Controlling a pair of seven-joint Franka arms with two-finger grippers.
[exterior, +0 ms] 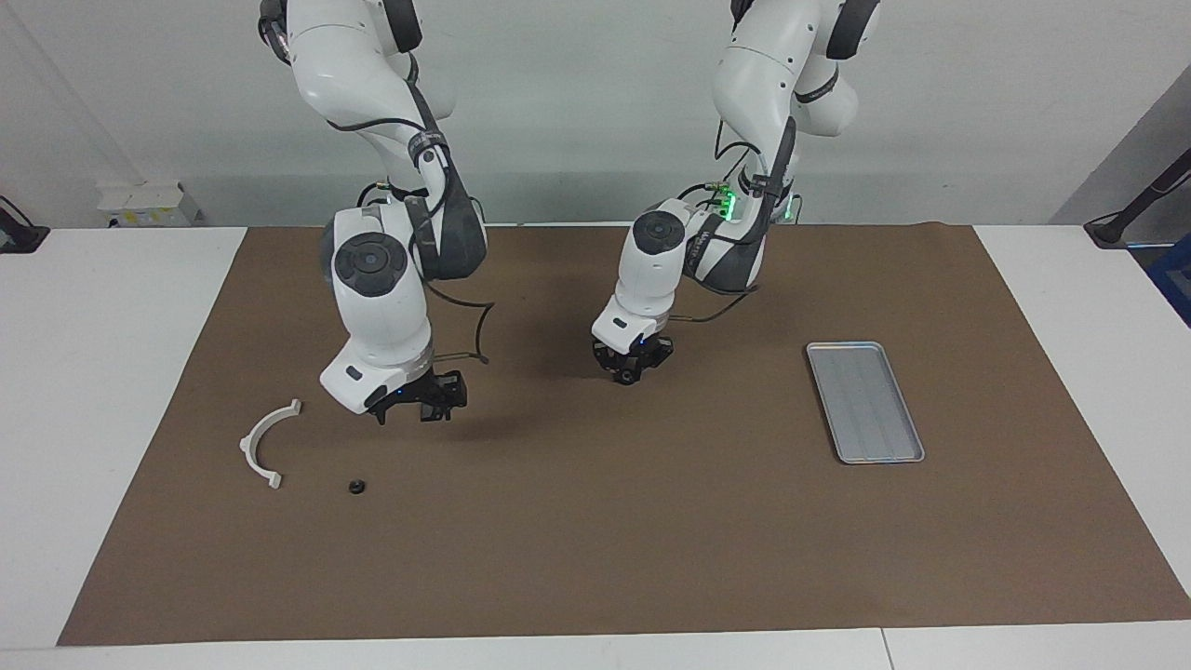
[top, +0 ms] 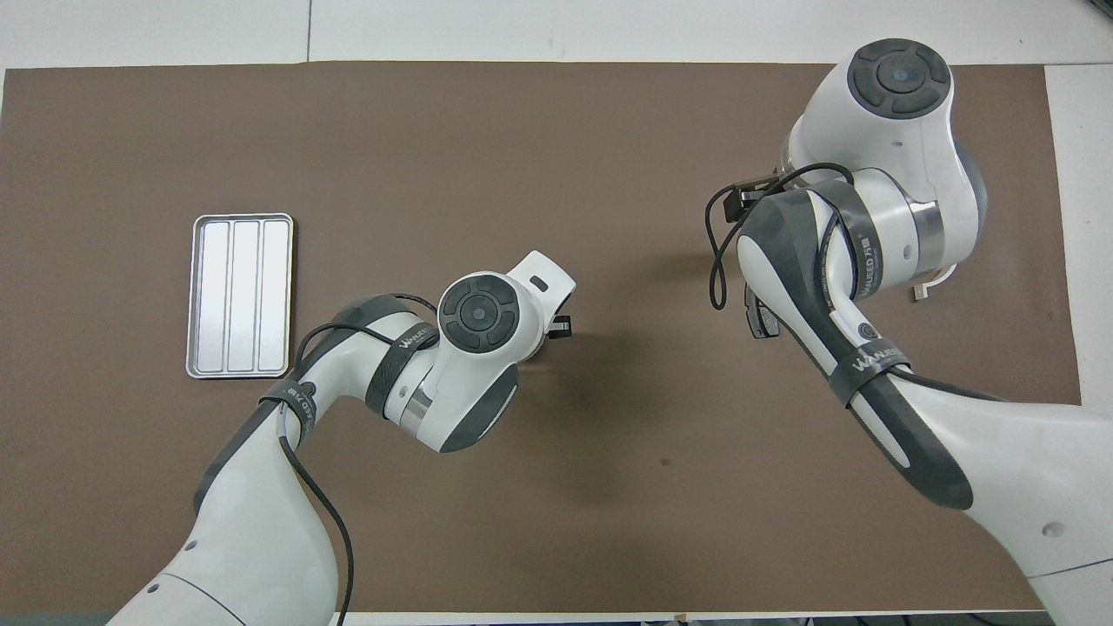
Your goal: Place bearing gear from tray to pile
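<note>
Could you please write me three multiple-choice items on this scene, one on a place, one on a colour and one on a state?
1. Where does the small dark gear lie?
A. in the tray
B. on the brown mat beside the white bracket
C. in the left gripper

2. What colour is the curved bracket?
A. white
B. red
C. black

3. What state is the tray in?
A. full of parts
B. upside down
C. empty

Key: 1 B, the gear rests on the mat next to the bracket, at the right arm's end of the table. 2 A, it shows plainly white against the mat. 3 C, only its bare ridged floor shows in both views.
</note>
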